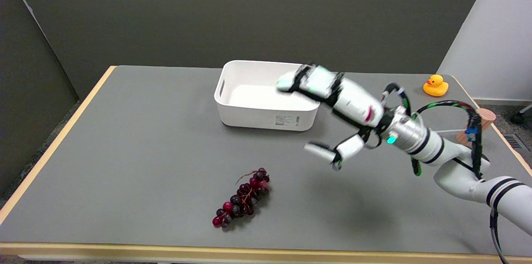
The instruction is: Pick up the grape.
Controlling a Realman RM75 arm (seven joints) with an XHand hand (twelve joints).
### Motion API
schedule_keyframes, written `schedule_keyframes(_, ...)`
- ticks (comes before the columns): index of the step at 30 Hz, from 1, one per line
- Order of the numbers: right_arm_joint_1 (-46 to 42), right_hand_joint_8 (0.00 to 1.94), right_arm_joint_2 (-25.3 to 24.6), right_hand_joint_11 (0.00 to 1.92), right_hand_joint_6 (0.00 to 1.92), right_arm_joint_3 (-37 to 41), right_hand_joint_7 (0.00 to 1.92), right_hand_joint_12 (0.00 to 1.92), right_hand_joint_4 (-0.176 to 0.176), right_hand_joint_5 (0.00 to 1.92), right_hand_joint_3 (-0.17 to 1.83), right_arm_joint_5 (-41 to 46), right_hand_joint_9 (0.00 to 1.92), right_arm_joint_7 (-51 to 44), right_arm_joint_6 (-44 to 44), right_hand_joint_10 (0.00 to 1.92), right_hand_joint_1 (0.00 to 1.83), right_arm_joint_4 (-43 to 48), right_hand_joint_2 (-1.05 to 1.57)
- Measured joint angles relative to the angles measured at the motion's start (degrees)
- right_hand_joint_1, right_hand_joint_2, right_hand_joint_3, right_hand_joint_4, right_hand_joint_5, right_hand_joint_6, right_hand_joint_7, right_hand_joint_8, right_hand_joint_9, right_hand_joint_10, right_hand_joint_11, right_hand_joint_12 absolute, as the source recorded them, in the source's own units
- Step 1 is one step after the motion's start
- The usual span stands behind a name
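- Grey table (pixel 124 151) with a pale wood edge carries everything; the grape lies on it near the front edge, a little left of centre, well apart from all else
- White right arm (pixel 457 164) reaches in from the lower right, ending in the right hand (pixel 332 114), which hangs in the air above the table with its fingers spread apart and nothing in them; its upper fingers show in front of the bin's right end, and it looks slightly blurred
- White bin (pixel 249 93) stands toward the far side, behind the grape
- Grape (pixel 242 202) is a bunch of dark red and near-black berries on a thin reddish stem, lying on its side and slanting from lower left to upper right
- Yellow duck (pixel 435 85) sits at the far right, and a small brownish block (pixel 484 119) shows behind the arm's cables
- By my reading, the step in hand is the approach: the hand is up and to the right of the bunch, not touching it
- Next, it probably needs to travel left and toward the near edge, come down over the bunch, and close around the cluster's middle
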Motion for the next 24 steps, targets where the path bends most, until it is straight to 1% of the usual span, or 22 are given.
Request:
schedule_keyframes(2,-0.84,0.27,-0.20,0.00,0.35,0.01,0.17,1.04,-0.025,0.13,0.91,-3.03,0.05,-0.51,-1.39,0.60,0.53,2.21,0.55)
schedule_keyframes(4,-1.71,0.31,-0.34,0.00,0.40,0.01,0.14,1.02,-0.028,0.11,0.94,-5.75,0.03,-1.08,-2.74,0.61,0.50,4.12,0.53)
schedule_keyframes(7,-3.50,0.32,-0.45,0.00,0.41,0.01,0.12,1.00,-0.030,0.09,0.96,-10.52,0.02,-2.30,-5.22,0.60,0.47,7.60,0.53)
schedule_keyframes(13,-6.80,0.31,-0.55,0.00,0.40,0.01,0.10,0.98,-0.030,0.08,0.95,-17.85,0.02,-4.54,-9.11,0.56,0.50,12.37,0.52)
schedule_keyframes(15,-7.68,0.25,-0.59,0.00,0.33,0.01,0.12,0.98,-0.030,0.10,0.91,-20.03,0.02,-5.34,-10.46,0.53,0.54,13.62,0.53)
schedule_keyframes(17,-8.44,0.34,-0.67,0.01,0.42,-0.04,0.06,0.88,-0.030,0.05,0.98,-21.86,0.00,-6.00,-11.81,0.53,0.65,14.68,0.54)
schedule_keyframes(19,-9.11,0.31,-0.83,0.02,0.40,-0.19,0.05,0.87,-0.022,0.04,0.99,-23.79,0.00,-6.67,-13.50,0.50,0.67,15.70,0.54)
schedule_keyframes(24,-10.08,0.31,-1.76,0.03,0.39,-0.45,0.05,0.87,-0.013,0.04,1.00,-27.82,0.02,-7.91,-17.38,0.52,0.66,17.37,0.54)
